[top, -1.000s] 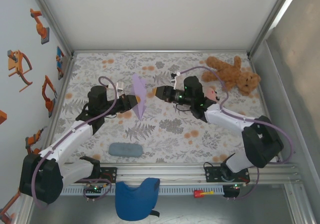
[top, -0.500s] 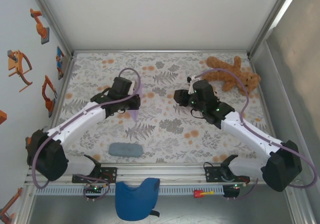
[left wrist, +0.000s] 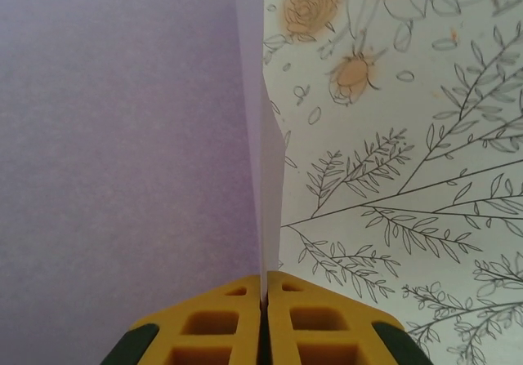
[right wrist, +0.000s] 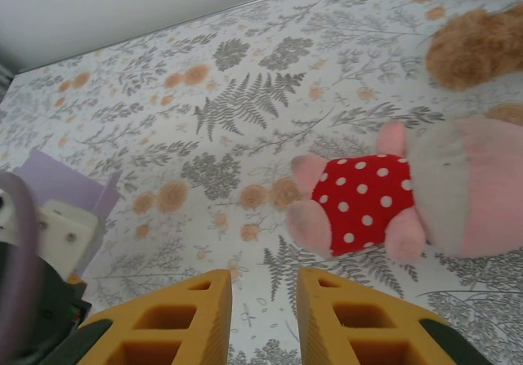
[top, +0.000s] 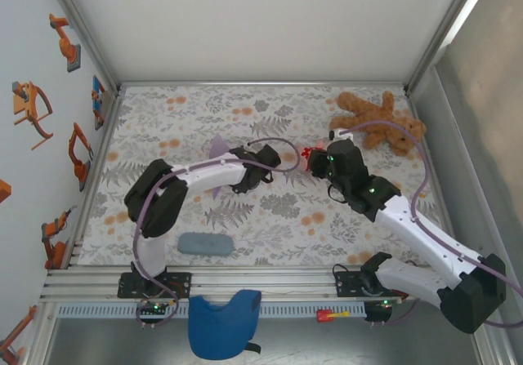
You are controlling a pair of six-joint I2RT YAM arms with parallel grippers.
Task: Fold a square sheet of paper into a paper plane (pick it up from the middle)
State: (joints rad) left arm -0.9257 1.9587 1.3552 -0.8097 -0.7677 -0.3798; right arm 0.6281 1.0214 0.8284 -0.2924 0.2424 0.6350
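A blue cloth (top: 222,322) lies at the near edge, with a grey-blue pad (top: 206,243) just beyond it on the flowered tabletop (top: 286,210). Mid-table, the left fingers (left wrist: 274,300) are pinched tight on the lavender sheet of paper (left wrist: 122,136) (creased, standing on edge). The right fingers (right wrist: 221,308) stand partly apart, holding nothing, near a pink toy (right wrist: 384,198). A teddy bear (top: 380,120) lies farthest back.

Brown teddy bear (top: 380,120) lies near pink plush (right wrist: 368,202).

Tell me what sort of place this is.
Probably a lab robot test cell: aluminium-framed white enclosure, floral-patterned tabletop, and a fluffy brown teddy bear as a prop.
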